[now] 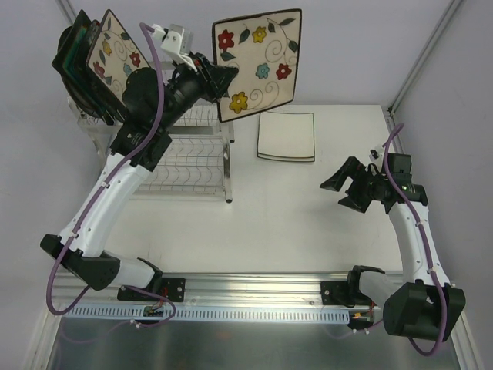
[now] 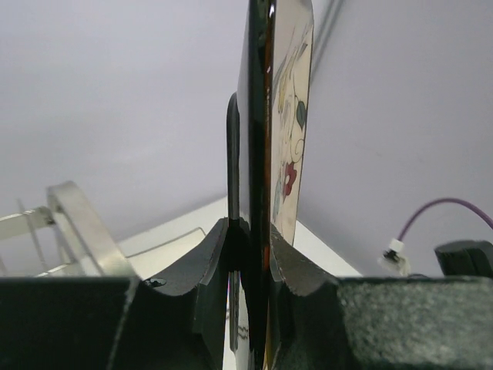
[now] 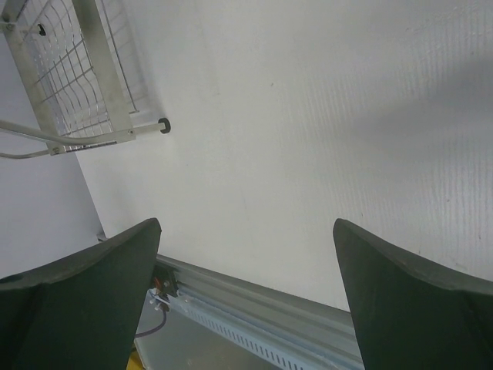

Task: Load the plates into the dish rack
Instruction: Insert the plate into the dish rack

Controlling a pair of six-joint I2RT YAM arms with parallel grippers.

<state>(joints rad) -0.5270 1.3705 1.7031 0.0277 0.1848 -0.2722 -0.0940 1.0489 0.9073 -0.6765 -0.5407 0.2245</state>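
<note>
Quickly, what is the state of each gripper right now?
Left gripper: closed on the edge of the flowered plate, held in the air.
Right gripper: open, holding nothing.

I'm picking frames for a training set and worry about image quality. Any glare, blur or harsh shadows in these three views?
Top view: even soft light, sharp, only a faint shadow under the white plate. Left wrist: the flowered plate, edge-on, shows a thin bright streak along its dark rim. Right wrist: the fingers look soft-edged, and a faint shadow band crosses the table.
</note>
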